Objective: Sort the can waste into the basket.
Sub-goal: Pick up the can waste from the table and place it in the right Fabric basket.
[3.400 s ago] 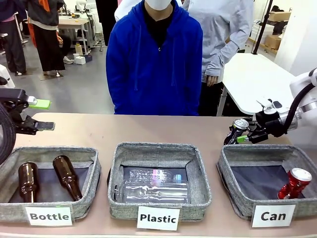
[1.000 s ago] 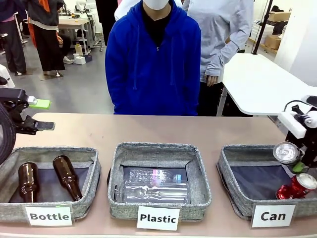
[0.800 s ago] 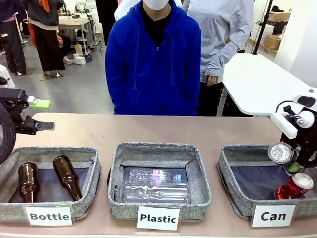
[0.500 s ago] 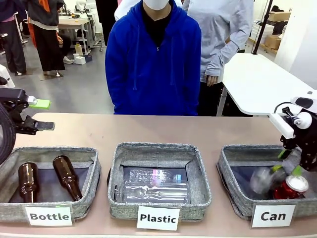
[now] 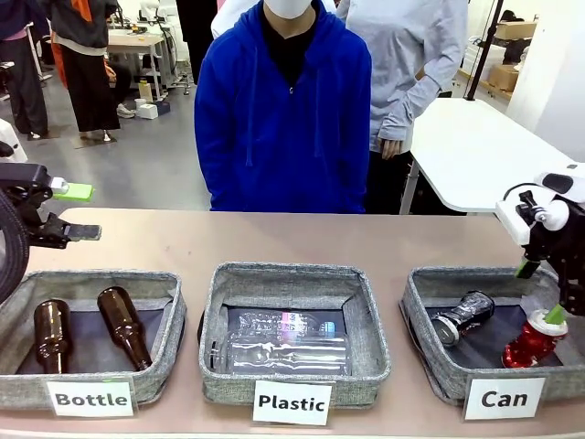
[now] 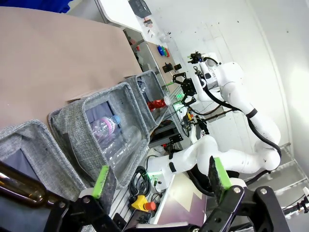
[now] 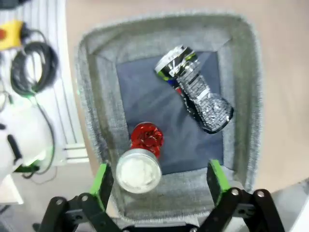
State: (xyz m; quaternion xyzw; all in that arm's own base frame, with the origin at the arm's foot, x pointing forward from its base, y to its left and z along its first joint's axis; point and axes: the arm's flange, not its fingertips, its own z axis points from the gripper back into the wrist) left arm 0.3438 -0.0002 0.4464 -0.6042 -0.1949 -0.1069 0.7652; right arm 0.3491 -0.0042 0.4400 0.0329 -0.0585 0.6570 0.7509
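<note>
The dark can (image 5: 463,316) with a silver top lies on its side on the dark floor of the grey basket (image 5: 428,285) labelled "Can". The red can (image 5: 530,341) stands beside it at the basket's right. My right gripper (image 5: 539,293) hangs open just above the red can, holding nothing. Looking down from the right wrist, the open gripper (image 7: 159,181) is over the basket (image 7: 244,96), with the dark can (image 7: 195,89) lying diagonally and the red can (image 7: 144,157) upright. My left gripper (image 5: 80,212) stands open and empty at the table's far left, also seen as the near gripper (image 6: 159,179).
The "Bottle" basket (image 5: 27,285) holds two brown bottles; the "Plastic" basket (image 5: 215,302) holds clear bottles. A person in a blue hoodie (image 5: 283,119) stands at the far side. Cables (image 7: 34,67) lie off the table's edge beside the can basket.
My right gripper opened and let go of the dark can, which dropped into the "Can" basket and now lies beside the red can. The left arm has not moved.
</note>
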